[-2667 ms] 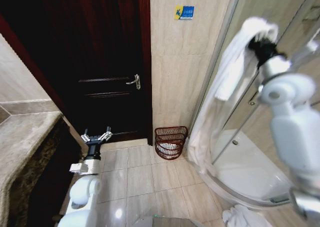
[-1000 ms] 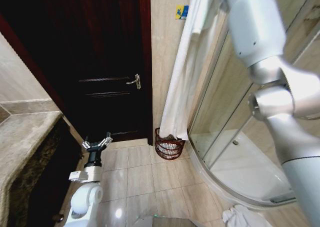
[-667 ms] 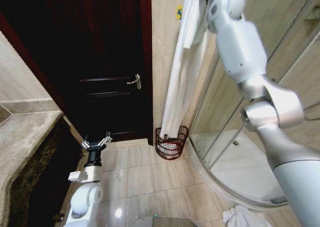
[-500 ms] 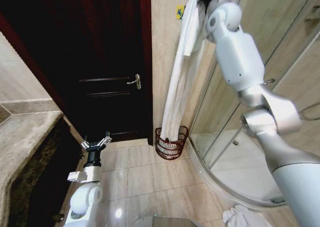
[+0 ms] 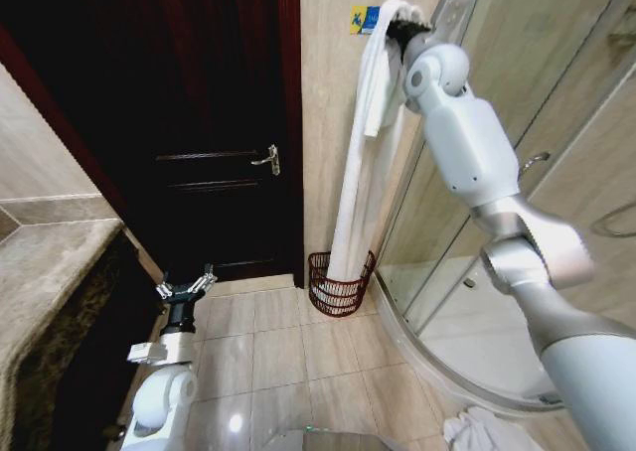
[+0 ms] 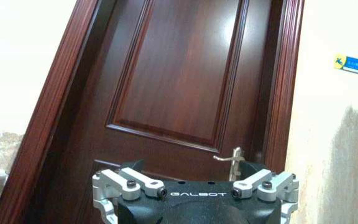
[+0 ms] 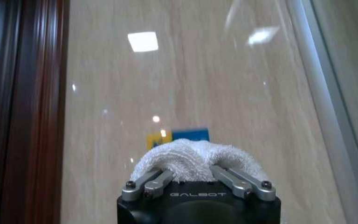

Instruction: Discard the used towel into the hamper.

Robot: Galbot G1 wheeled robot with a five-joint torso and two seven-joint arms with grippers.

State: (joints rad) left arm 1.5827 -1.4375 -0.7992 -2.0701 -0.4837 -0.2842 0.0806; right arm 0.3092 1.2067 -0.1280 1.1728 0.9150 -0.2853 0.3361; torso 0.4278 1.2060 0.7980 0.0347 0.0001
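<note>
Towel [image 5: 370,143]: you are holding it high against the tiled wall [image 5: 333,113], so that its full length is hanging straight down and its lower end is dropping inside the rim of the hamper.
Right hand [image 5: 402,26]: you are keeping it clamped on the towel's top fold; in the right wrist view the cloth is bulging between the closed fingers [image 7: 156,181].
Hamper [image 5: 338,287]: it is standing on the floor in the corner between the dark door [image 5: 199,123] and the shower glass [image 5: 497,173], directly below the hand.
Left hand [image 5: 183,292]: you are parking it low near the worktop [image 5: 45,272], fingers spread and empty, clear of the work.
Stage: judging by the alignment, the towel is nearing release.
</note>
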